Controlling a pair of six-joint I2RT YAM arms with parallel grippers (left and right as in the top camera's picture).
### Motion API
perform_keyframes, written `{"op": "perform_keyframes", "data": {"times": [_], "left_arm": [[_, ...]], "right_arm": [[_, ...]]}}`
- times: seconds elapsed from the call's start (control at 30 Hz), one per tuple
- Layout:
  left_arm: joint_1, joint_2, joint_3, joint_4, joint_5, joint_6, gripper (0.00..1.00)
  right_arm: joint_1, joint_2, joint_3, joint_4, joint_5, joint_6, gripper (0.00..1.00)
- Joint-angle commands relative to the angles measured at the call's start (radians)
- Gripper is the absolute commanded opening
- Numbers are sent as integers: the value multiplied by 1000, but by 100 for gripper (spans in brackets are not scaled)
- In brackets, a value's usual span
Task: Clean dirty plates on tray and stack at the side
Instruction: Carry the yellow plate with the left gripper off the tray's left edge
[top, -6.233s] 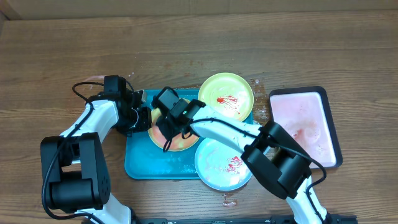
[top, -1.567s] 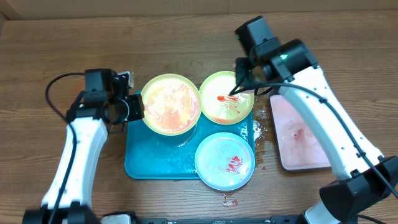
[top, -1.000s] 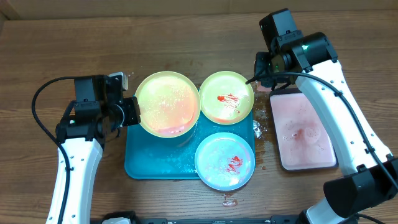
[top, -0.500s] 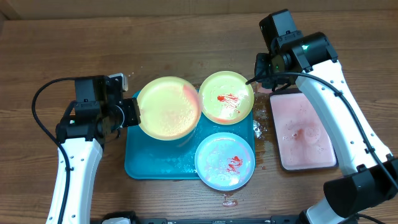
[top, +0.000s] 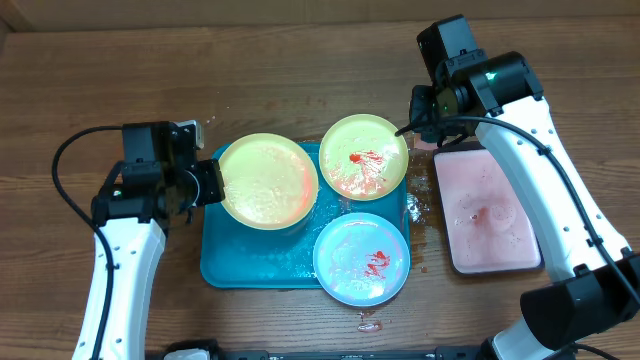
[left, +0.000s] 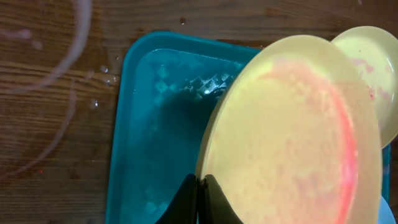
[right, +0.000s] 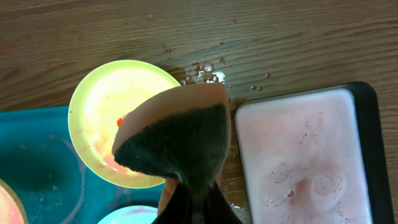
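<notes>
Overhead, centre left: left claw clenched on plate rim; could slip onto tray. Upper right: right claw grasping sponge.

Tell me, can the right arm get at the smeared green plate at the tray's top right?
Probably yes. The right end effector, gripping a sponge, hovers at the rim of the smeared plate with nothing between. The left end effector holds a second plate off to the side.

The left arm and right arm are done in smooth white shells with chunky black joints. A thin black cable is looped off the left, and a tiny green light is lit on the right.
</notes>
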Motion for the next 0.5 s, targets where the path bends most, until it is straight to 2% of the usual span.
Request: {"op": "perform_keyframes", "data": {"times": [0.0, 0.27, 0.47], "left_arm": [[6, 22, 21, 1, -35, -31, 4], [6, 34, 21, 4, -51, -60, 4], [6, 37, 21, 6, -45, -4, 4]], "right_arm": [[-3, -38, 21, 4, -1, 0, 4], [-3, -38, 21, 6, 0, 0, 4], [-3, -38, 21, 6, 0, 0, 4]]}}
